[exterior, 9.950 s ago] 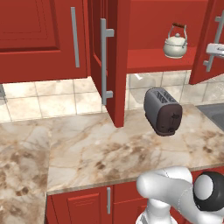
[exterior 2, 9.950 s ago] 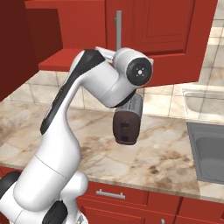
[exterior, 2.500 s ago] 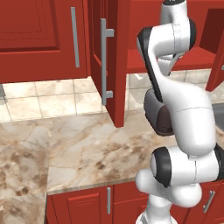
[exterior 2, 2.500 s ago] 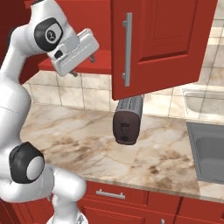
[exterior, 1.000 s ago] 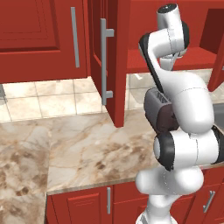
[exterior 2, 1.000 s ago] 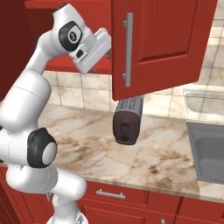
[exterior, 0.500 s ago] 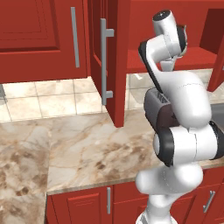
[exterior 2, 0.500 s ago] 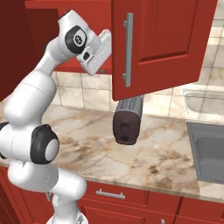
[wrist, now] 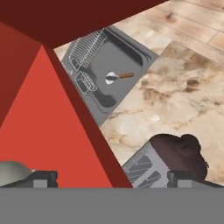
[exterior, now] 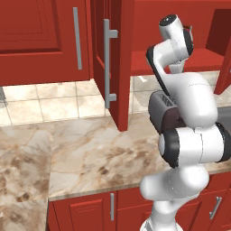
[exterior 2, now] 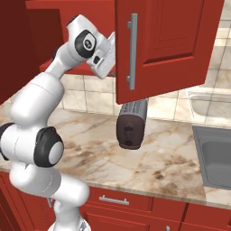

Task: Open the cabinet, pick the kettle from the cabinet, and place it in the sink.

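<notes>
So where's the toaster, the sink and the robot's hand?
Toaster (exterior 2: 131, 124): right base view, its dark end face.
Sink (wrist: 114, 59): hand view, the grey basin floor.
Gripper (exterior 2: 104, 61): right base view, between its fingers, at the cabinet shelf.

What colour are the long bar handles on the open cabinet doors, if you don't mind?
Grey, against the red cabinet; the bar handle shows best in the right base view.

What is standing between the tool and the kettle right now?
Nothing visible. In the hand view the open tool already has the kettle right beside one fingertip, at the picture's edge, with no other thing between them.
</notes>
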